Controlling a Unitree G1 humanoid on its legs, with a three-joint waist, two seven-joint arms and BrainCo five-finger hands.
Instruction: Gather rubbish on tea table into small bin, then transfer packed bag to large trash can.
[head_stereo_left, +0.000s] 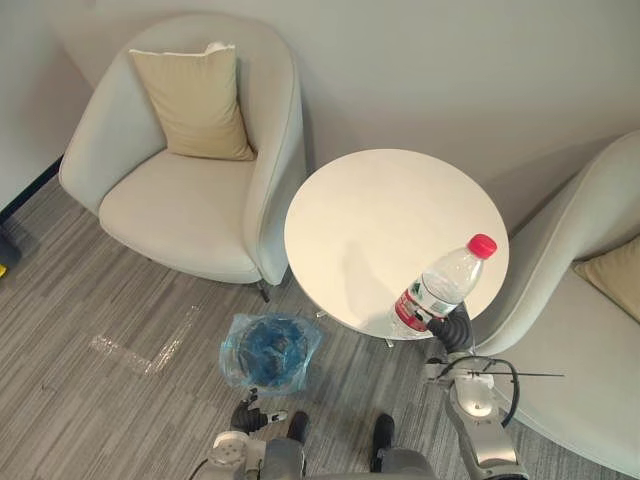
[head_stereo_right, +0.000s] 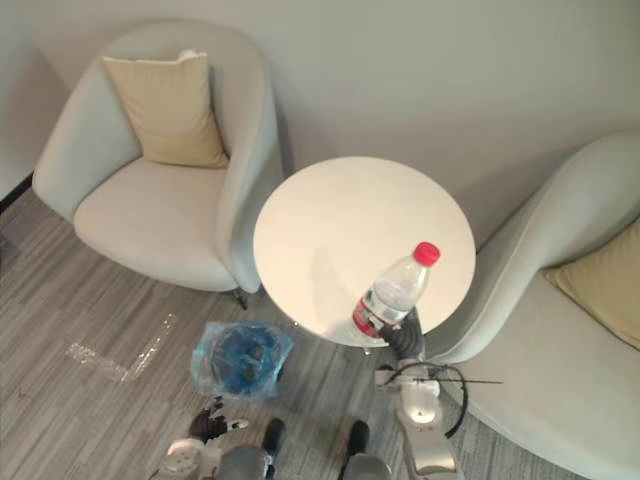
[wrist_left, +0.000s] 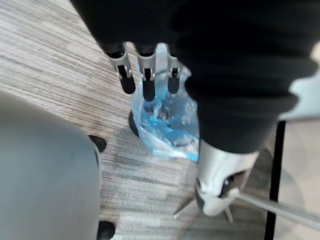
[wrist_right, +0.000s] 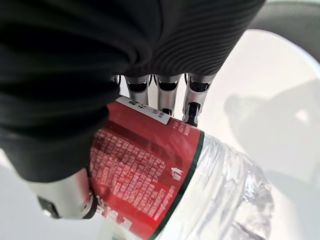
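The water bottle (head_stereo_left: 440, 285) is clear plastic, with a red cap (head_stereo_left: 482, 245) and a red label (wrist_right: 145, 170) that has white print and a green edge. The tabletop (head_stereo_left: 380, 220) is cream-white. The bin bag (head_stereo_left: 270, 350) is translucent blue. The armchair (head_stereo_left: 180, 210) is pale grey and its cushion (head_stereo_left: 195, 100) tan. The floor (head_stereo_left: 80, 330) is grey with fine streaks.

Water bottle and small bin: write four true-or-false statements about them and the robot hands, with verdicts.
1. The right robot hand is curled round the water bottle at its red label. True.
2. The bottle's cap is blue. False: it is red.
3. The small bin stands on the tea table. False: it stands on the floor beside the table.
4. The left robot hand has straight fingers and holds nothing. True.
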